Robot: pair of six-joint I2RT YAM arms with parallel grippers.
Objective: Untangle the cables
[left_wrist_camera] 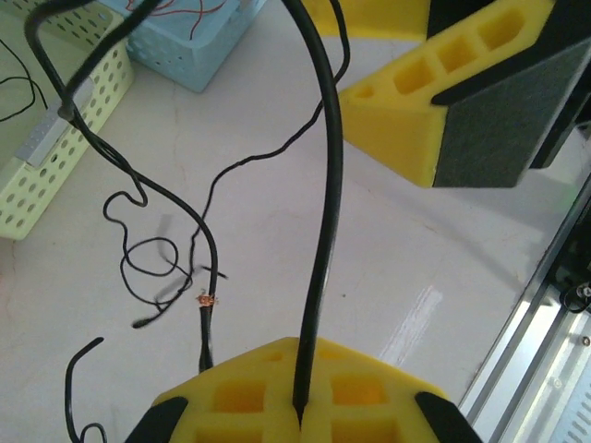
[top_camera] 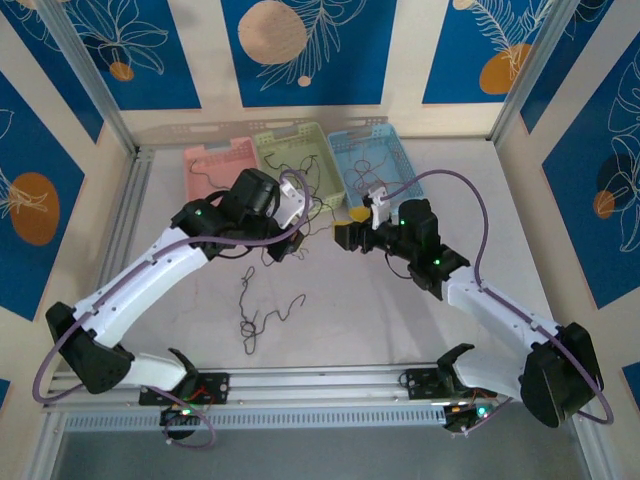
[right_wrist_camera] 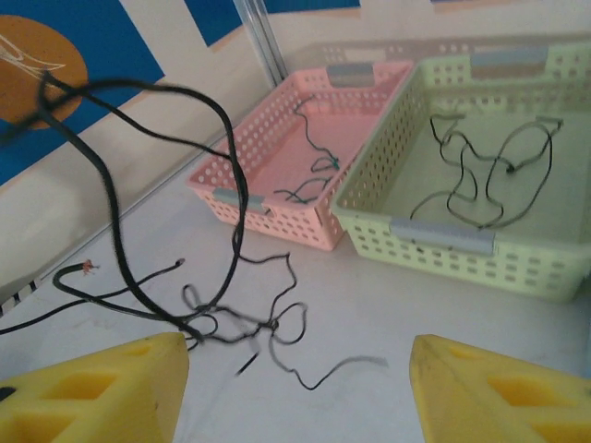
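My left gripper (left_wrist_camera: 300,415) is shut on a thick black cable (left_wrist_camera: 325,212) that rises from between its yellow fingers. Beside it a thinner black cable (left_wrist_camera: 208,249) with a bare copper end loops over the table. In the top view the left gripper (top_camera: 292,240) hangs mid-table, facing the right gripper (top_camera: 350,226) close by. My right gripper (right_wrist_camera: 295,388) stands open with nothing between its yellow fingers (right_wrist_camera: 97,392), above a knot of thin black cables (right_wrist_camera: 235,318). One more black cable (top_camera: 250,310) lies loose nearer the front.
Three baskets stand in a row at the back: pink (top_camera: 215,165), green (top_camera: 290,150) and blue (top_camera: 365,155), each with thin cables inside. The right gripper's yellow finger (left_wrist_camera: 406,129) sits close to my left wrist. A metal rail (top_camera: 320,385) runs along the near edge.
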